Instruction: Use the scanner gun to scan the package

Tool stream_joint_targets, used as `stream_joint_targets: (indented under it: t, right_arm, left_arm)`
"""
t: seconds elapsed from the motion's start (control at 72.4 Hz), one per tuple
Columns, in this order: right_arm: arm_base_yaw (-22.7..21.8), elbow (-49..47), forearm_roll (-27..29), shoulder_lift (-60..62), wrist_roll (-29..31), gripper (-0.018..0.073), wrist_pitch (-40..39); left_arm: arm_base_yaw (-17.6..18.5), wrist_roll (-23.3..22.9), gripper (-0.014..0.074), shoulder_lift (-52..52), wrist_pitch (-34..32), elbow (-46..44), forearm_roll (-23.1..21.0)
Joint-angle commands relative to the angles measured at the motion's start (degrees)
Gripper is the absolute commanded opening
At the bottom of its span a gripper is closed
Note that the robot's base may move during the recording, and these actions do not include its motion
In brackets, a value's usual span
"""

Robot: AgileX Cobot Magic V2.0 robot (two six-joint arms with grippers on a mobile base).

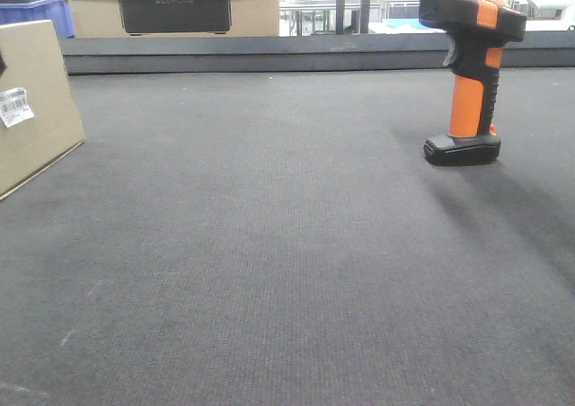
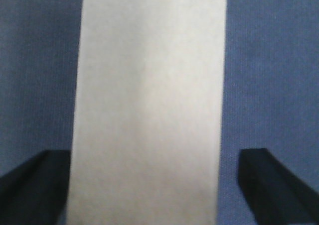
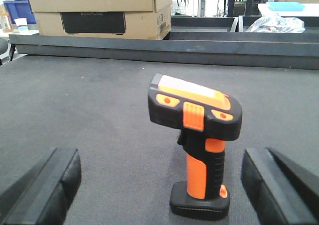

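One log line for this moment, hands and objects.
left hand: open, straddling brown cardboard package | right hand: open, facing upright orange-black scanner gun | nothing grasped

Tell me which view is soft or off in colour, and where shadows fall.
Left wrist view: blurred, the package washed out pale, the mat tinted blue. Right wrist view: sharp on the scanner gun, with the right gripper's fingers soft at the frame edge. Front view: clear, the gun's shadow falling right across the mat.

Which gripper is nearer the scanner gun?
Right. The right gripper is open, facing the upright scanner gun; the left gripper straddles the package.
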State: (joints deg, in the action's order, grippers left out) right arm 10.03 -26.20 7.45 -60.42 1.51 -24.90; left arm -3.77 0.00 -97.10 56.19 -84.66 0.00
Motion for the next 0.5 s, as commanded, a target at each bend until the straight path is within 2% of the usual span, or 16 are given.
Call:
stream_joint_targets:
  t: [0.0,0.262,0.359,0.442,0.483]
  right_arm:
    - [-0.12,0.22,-0.32,0.46,0.09,0.0561,-0.9]
    - [-0.12,0.22,-0.32,4.97,0.09,0.0561,5.4]
    - [-0.12,0.22,-0.32,7.79,0.09,0.0559,8.29]
    - [-0.12,0.22,-0.32,9.59,0.09,0.0559,9.84]
    - [-0.12,0.22,-0.32,10.58,0.09,0.0559,10.84]
  left_arm:
    - [0.34,-1.83,0.0604,0.76,-0.41,-0.11,0.45]
    - [0.34,-2.21,0.0579,5.07,2.4,-2.11,4.06]
    - [0.34,-4.22,0.057,8.97,2.94,-2.11,5.4]
    - [0.34,-5.12,0.0534,12.22,2.78,-2.11,5.8]
    - [0.34,-5.12,0.0486,14.34,2.53,-1.67,5.65]
